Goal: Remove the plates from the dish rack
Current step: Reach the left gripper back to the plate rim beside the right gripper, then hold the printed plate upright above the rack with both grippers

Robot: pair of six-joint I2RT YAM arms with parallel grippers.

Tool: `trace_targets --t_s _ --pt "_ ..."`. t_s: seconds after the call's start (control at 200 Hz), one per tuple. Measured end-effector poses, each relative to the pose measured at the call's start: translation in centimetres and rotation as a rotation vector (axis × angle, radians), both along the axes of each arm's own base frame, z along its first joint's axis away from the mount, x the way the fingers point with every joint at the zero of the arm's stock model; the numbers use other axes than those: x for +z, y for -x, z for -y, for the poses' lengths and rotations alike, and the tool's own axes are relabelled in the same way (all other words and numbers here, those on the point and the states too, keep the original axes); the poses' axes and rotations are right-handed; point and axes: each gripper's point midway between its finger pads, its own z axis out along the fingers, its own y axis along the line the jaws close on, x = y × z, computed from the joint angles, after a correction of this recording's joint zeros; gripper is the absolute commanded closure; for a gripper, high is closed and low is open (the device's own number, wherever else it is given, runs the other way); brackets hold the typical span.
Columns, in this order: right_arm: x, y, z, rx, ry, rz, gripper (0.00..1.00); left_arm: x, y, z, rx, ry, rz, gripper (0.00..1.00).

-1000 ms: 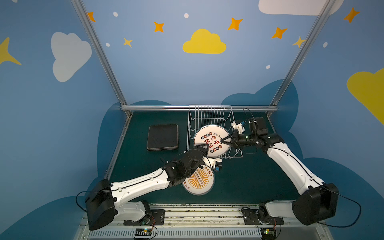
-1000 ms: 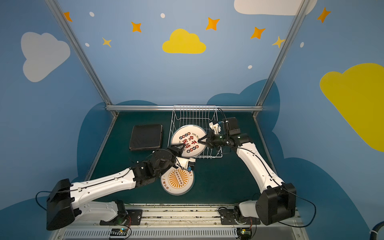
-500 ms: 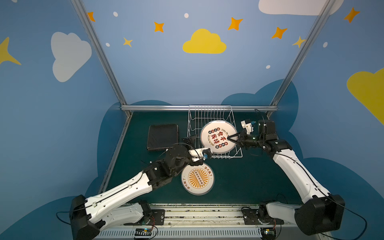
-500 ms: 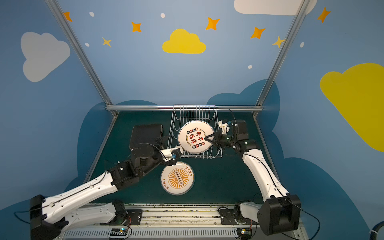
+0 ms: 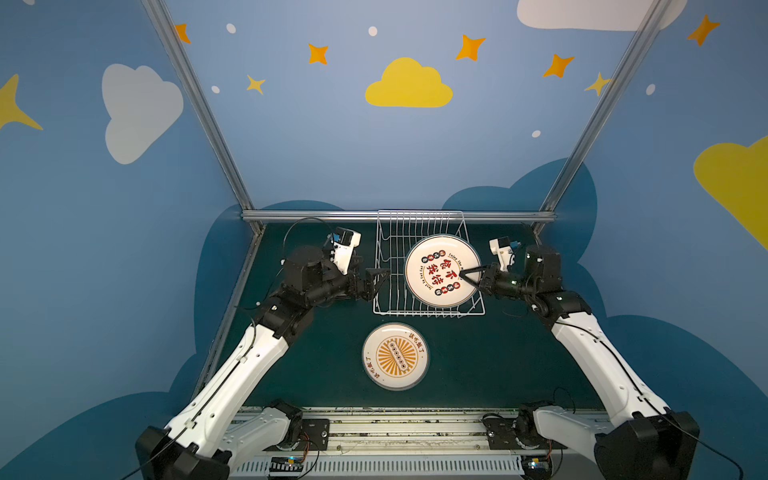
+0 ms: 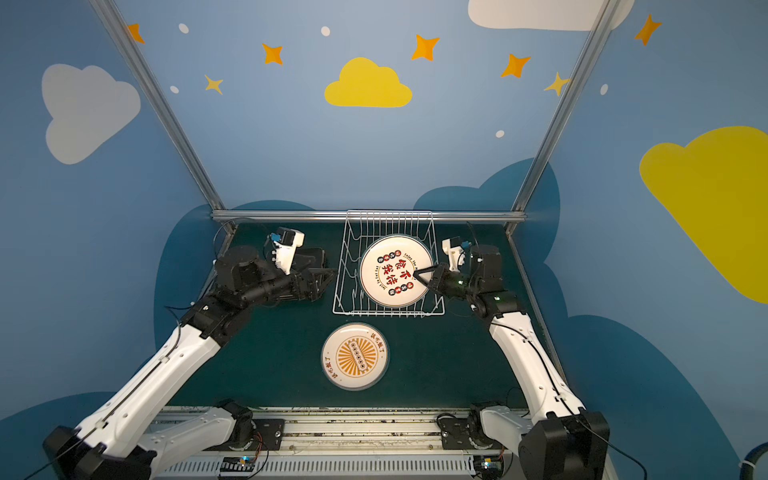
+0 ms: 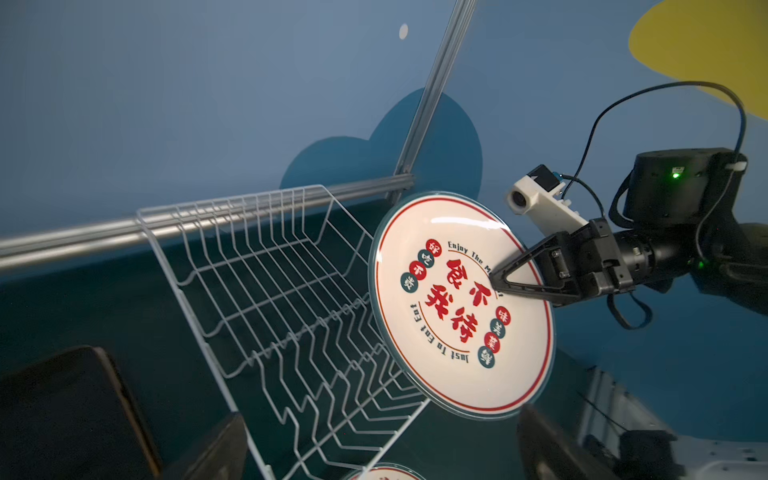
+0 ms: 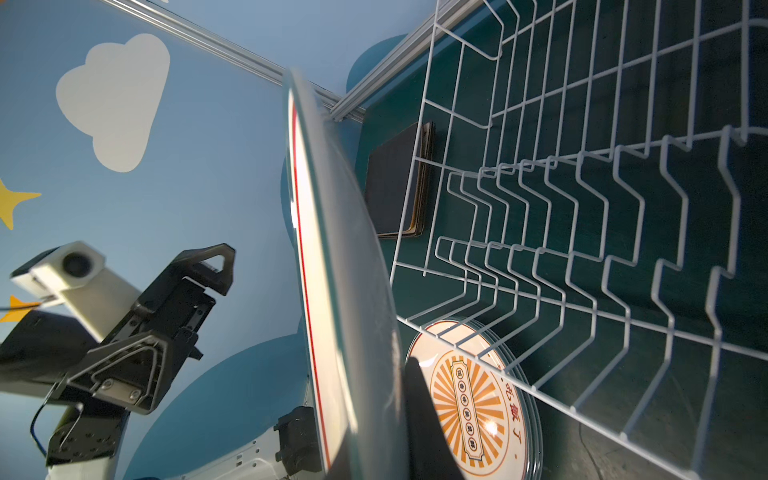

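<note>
My right gripper (image 5: 462,274) (image 6: 415,274) is shut on the right edge of a round white plate (image 5: 432,270) (image 7: 449,332) with red characters. It holds the plate tilted above the white wire dish rack (image 5: 415,313) (image 6: 386,314), which otherwise looks bare. In the right wrist view this plate (image 8: 332,249) is edge-on between my fingers. My left gripper (image 5: 382,279) (image 6: 328,278) hangs open and holds nothing, just left of the rack. A stack of round plates (image 5: 395,356) (image 8: 469,399) with an orange sunburst on top lies on the mat in front of the rack.
A stack of black square plates (image 6: 309,257) (image 8: 395,183) lies left of the rack, partly behind my left arm. A metal rail (image 5: 316,215) and blue walls close in the back and sides. Dark green mat (image 5: 498,357) lies between the arms.
My left gripper opened, left the red-lettered plate's lower-left edge and swung up and back to the rack's left side. My right gripper lifted the red-lettered plate higher over the rack.
</note>
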Motion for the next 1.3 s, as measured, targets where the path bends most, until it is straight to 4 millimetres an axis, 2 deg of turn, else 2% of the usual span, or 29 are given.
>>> trace_targets --t_s 0.095,0.265,0.581,0.711,0.841,0.966,1.111,1.302 --pt "0.4 0.1 0.0 0.010 0.003 0.037 1.00 -1.4 -0.7 1.8 -0.068 0.057 -0.143 0.01" --pt "0.4 0.4 -0.3 0.042 0.002 0.072 1.00 -1.8 -1.9 4.7 -0.184 0.145 -0.295 0.01" --pt "0.7 1.1 -1.0 0.123 -0.008 0.116 1.00 -3.5 -3.4 7.5 -0.318 0.190 -0.454 0.03" --pt "0.2 1.3 -1.2 0.150 -0.004 0.111 1.00 -2.4 -3.8 8.4 -0.377 0.182 -0.444 0.15" --pt "0.0 1.4 -1.3 0.161 -0.003 0.106 1.00 -1.5 -3.5 9.1 -0.442 0.173 -0.431 0.25" --pt "-0.1 1.5 -1.4 0.172 -0.006 0.102 1.00 -1.4 -3.0 9.5 -0.493 0.139 -0.428 0.34" --pt "-0.1 1.8 -1.7 0.195 -0.011 0.101 1.00 -1.9 -2.9 9.5 -0.510 0.088 -0.439 0.54" --pt "-0.1 2.1 -2.1 0.213 -0.013 0.104 1.00 -3.0 -2.5 9.7 -0.533 0.049 -0.482 0.55"
